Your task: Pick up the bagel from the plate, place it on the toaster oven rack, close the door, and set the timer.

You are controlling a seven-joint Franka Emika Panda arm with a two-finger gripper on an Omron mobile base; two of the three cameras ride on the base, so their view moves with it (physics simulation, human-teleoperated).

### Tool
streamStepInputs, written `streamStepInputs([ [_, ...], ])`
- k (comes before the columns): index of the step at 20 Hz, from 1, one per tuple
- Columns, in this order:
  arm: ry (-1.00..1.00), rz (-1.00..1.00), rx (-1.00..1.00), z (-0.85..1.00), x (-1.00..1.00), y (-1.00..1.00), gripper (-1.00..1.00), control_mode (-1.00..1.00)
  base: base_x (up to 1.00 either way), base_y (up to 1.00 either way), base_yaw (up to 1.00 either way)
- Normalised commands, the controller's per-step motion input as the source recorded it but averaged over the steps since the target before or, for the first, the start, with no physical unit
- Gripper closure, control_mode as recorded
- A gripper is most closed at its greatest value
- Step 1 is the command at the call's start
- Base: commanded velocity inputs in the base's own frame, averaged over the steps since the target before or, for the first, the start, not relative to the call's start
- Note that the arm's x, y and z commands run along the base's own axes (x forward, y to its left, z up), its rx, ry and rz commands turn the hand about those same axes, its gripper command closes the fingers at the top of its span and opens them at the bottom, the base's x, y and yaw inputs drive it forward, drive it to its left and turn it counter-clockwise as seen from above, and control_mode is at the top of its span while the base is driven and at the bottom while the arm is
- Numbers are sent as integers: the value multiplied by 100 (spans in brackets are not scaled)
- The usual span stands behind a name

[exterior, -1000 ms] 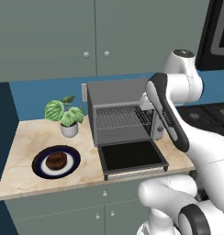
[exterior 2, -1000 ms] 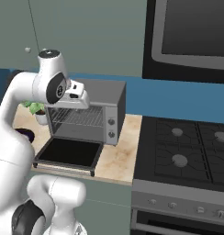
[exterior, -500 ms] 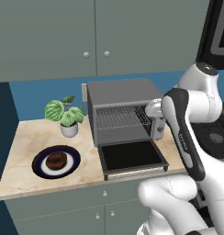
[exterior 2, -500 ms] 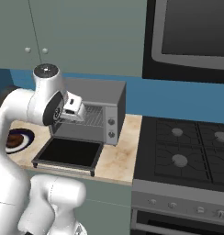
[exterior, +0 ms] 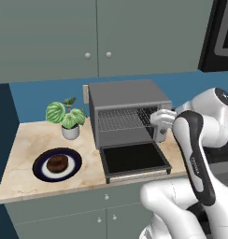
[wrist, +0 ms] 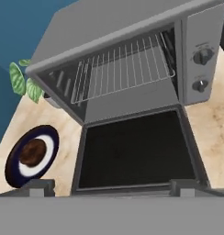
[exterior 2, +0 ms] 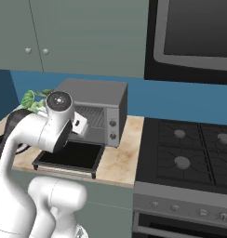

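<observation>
The dark brown bagel lies in the middle of the navy-rimmed plate on the counter, left of the toaster oven. Its door hangs open and flat, and the wire rack inside is bare. My gripper hovers in front of the oven's right side, above the door, open and holding nothing. In the hand view its fingertips stand wide apart over the door, with the rack ahead and the bagel on the plate far left.
A potted plant stands behind the plate beside the oven's left wall. Two knobs sit on the oven's right panel. A stovetop lies right of the counter. Cabinets hang above.
The arm's elbow has swung right and down, away from the oven front. The hand stays before the oven's right side, jaws still open. Bagel, plate and door have not moved.
</observation>
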Motion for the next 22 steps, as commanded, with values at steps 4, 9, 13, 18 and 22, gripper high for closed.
streamStepInputs([
  [4, -9, -12, 18, -36, 1, 24, -100, -100, 0, 0, 0],
  [9, -3, -16, 16, -29, 15, 26, -100, -100, 0, 0, 0],
  [13, 0, -20, 16, -22, 46, 19, -100, -100, 0, 0, 0],
  [18, 0, -18, 15, -28, 43, 4, -100, -100, 0, 0, 0],
  [22, 0, -14, 15, -32, 38, 1, -100, -100, 0, 0, 0],
])
